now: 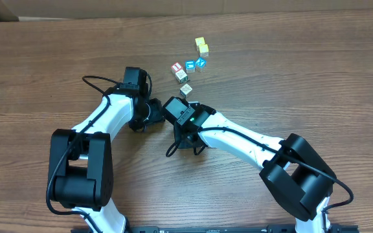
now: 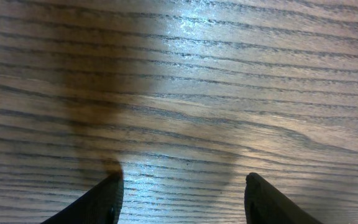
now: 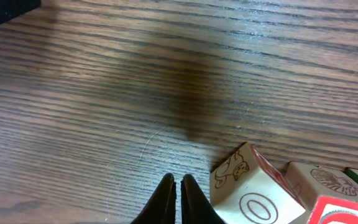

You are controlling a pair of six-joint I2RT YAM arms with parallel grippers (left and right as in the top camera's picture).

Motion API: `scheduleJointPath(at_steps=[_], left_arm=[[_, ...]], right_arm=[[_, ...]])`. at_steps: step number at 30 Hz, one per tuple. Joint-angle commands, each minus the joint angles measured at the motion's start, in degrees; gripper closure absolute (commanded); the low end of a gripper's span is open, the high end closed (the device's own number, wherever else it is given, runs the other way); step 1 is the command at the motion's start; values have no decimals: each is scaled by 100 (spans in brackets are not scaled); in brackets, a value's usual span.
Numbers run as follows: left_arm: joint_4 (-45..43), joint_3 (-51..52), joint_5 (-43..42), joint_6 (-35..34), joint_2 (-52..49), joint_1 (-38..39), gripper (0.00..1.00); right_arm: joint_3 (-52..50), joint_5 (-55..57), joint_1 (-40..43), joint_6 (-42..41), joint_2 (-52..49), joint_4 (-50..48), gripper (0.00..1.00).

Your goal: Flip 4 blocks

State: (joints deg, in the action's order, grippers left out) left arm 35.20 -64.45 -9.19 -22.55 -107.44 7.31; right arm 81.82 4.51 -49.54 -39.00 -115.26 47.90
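writing: block (image 3: 253,190) shows O, animal drawing | right gripper (image 3: 178,194) closed, empty, just beside it | left gripper (image 2: 183,190) open, empty, over table (image 2: 179,74) | yellow cubes (image 1: 203,49) farther off

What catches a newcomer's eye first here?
A cluster of lettered cubes lies just beyond both grippers, two yellow cubes at its far end. The right gripper, jaws shut on nothing, sits beside a block marked O; the left gripper hangs open over bare wood.

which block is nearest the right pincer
The pale-wood block showing an O, just ahead of the shut right pincer; the red-framed block and the rest sit beyond it.
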Motion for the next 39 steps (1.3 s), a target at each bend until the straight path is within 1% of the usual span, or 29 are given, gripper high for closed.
scheduleJointPath(at_steps=[1, 12, 28, 30, 32, 39], left_arm=[[76, 210, 254, 26, -282, -15, 43], [92, 210, 251, 24, -282, -15, 41], [90, 210, 251, 24, -282, -15, 39], [90, 210, 251, 26, -282, -15, 39], [90, 210, 254, 26, -282, -15, 39], [72, 212, 254, 26, -282, -15, 39]], right_arm=[[-55, 203, -22, -46, -7, 15, 93], [-50, 186, -22, -46, -4, 361, 93], [-33, 205, -22, 44, -4, 468, 92], [35, 188, -22, 44, 7, 498, 92], [197, 186, -22, 142, 28, 603, 95], [671, 188, 114, 236, 278, 704, 95]])
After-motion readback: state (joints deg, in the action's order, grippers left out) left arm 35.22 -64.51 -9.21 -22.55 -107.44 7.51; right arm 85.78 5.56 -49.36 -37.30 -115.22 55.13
